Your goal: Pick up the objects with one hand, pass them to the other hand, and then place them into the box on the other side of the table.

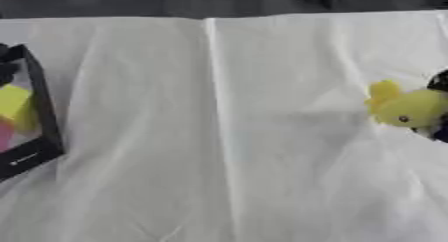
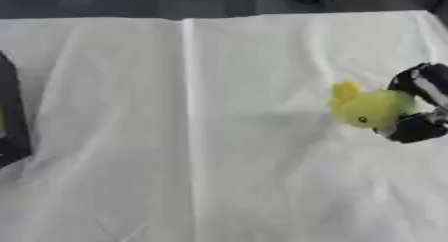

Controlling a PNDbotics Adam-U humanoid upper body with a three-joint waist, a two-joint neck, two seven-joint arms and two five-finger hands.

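Yellow duck toy (image 2: 372,108) sits at the right edge of the frame, held by the right hand (image 2: 418,106), whose dark fingers curl round its rear and underside; it appears to be lifted slightly off the desk (image 2: 219,161), though the faint shadow to its left makes that only a fair guess. The duck's beak end points toward the middle of the picture, away from the palm. So the pick-up looks done, while the pass to the other hand and the drop into the box are both still to come. The left hand only just shows, at the far left edge of the left eye view. The black box (image 1: 39,111) lies at the far left edge, well apart from the duck, and already holds yellow and pink shapes (image 1: 13,108). A creased white cloth covers the desk between them.
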